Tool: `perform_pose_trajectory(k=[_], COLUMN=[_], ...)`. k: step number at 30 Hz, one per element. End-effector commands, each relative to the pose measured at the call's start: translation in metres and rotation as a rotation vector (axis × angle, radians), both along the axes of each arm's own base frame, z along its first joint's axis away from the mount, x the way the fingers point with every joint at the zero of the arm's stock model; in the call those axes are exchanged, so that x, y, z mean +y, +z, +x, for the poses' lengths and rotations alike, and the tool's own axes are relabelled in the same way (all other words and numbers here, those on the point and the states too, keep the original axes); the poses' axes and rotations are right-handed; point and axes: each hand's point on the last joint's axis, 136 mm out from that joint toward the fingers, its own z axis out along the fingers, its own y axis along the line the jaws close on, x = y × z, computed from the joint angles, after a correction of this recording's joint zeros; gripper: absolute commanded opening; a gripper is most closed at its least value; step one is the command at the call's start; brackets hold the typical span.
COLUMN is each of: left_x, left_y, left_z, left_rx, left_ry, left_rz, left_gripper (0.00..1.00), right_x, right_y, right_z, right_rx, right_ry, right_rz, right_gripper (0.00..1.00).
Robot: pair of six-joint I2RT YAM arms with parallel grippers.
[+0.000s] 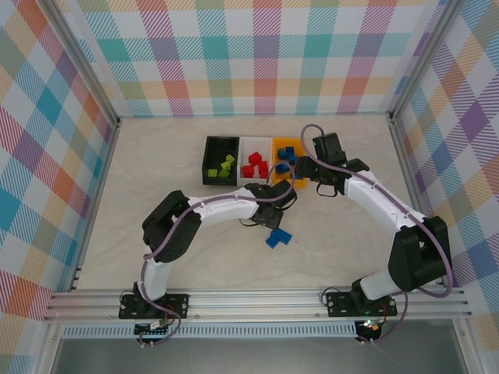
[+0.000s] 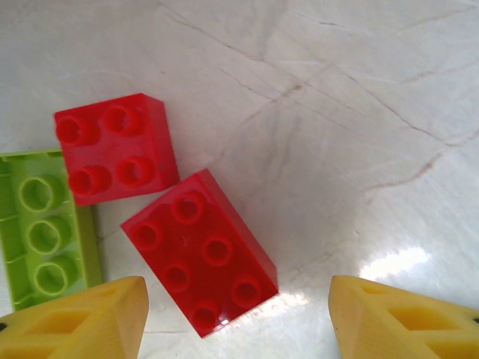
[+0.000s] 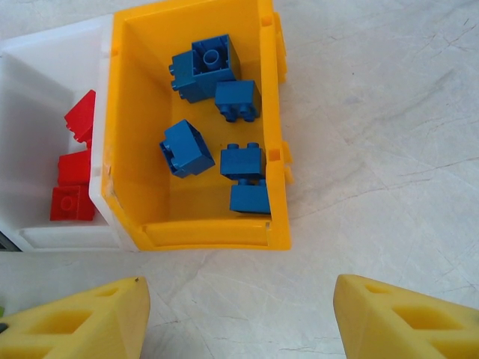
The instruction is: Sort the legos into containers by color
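Under my left gripper [image 2: 238, 323] a red six-stud lego [image 2: 200, 254] lies on the table, its near corner between the open yellow fingers [image 2: 82, 321], touching neither. A red four-stud lego [image 2: 116, 148] and a lime green lego [image 2: 45, 232] lie beside it. From above, the left gripper [image 1: 274, 209] hangs just in front of the containers: black [image 1: 210, 148] holding green legos, white [image 1: 248, 144] holding red, orange-yellow [image 1: 278, 181] holding blue. My right gripper [image 3: 239, 318] stands open and empty before the orange-yellow container [image 3: 202, 233], which holds several blue legos [image 3: 183, 148].
Blue legos [image 1: 277, 238] lie loose on the table in front of the left gripper. The right gripper [image 1: 306, 178] sits at the orange-yellow bin's front right corner. Checked walls enclose the table on three sides, with metal rails along them.
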Motion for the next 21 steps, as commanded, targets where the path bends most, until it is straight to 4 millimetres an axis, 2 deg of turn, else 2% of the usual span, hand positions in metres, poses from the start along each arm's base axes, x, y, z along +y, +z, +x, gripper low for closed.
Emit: perform_pose_trajectory(k=[1, 5, 7, 10, 17, 21], left_x=[0.015, 0.018, 0.014, 0.011, 0.008, 0.010], left_y=[-0.007, -0.022, -0.025, -0.027, -0.018, 0.005], left_z=[0.010, 0.014, 0.014, 0.015, 0.019, 0.016], left_rx=[-0.016, 0.021, 0.026, 0.025, 0.004, -0.024], left_ry=[0.049, 0.055, 0.049, 0.046, 0.045, 0.065], left_rz=[0.080, 0.117, 0.103, 0.089, 0.079, 0.028], left_gripper=[0.64, 0.58, 0.57, 0.49, 0.31, 0.27], right_x=[-0.001, -0.002, -0.002, -0.004, -0.005, -0.006], right_y=[0.010, 0.010, 0.010, 0.011, 0.012, 0.012], right_z=[0.000, 0.000, 0.000, 0.000, 0.000, -0.001], right_rx=[-0.036, -0.036, -0.038, -0.041, -0.043, -0.043], right_ry=[-0.008, -0.011, -0.012, -0.014, -0.017, -0.018], right_rz=[0.032, 0.036, 0.035, 0.035, 0.045, 0.045], right_gripper=[0.66, 0.66, 0.66, 0.66, 0.66, 0.66])
